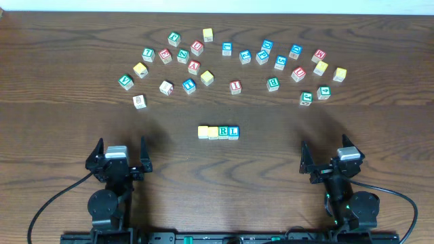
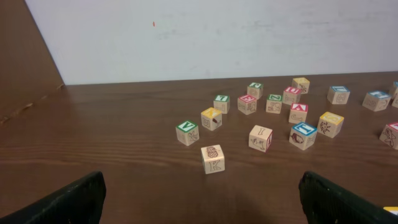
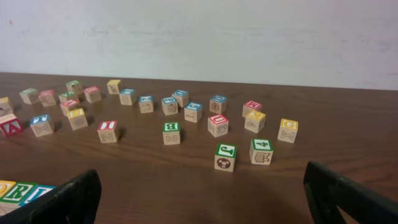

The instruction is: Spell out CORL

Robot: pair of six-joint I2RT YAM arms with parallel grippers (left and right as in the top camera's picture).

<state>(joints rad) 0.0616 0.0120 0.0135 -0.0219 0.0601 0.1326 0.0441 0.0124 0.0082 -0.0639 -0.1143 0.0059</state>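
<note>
Four wooden cubes [image 1: 218,132] abutting, woodgrain table [image 1: 68,122]

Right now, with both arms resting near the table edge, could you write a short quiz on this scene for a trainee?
1. True or false: the left gripper and the right gripper are both open and empty.
2. How many blocks form the centre row?
3. The rightmost block of that row shows: A) L, B) V, C) 4.
Key: 1 true; 2 four; 3 A.
</note>
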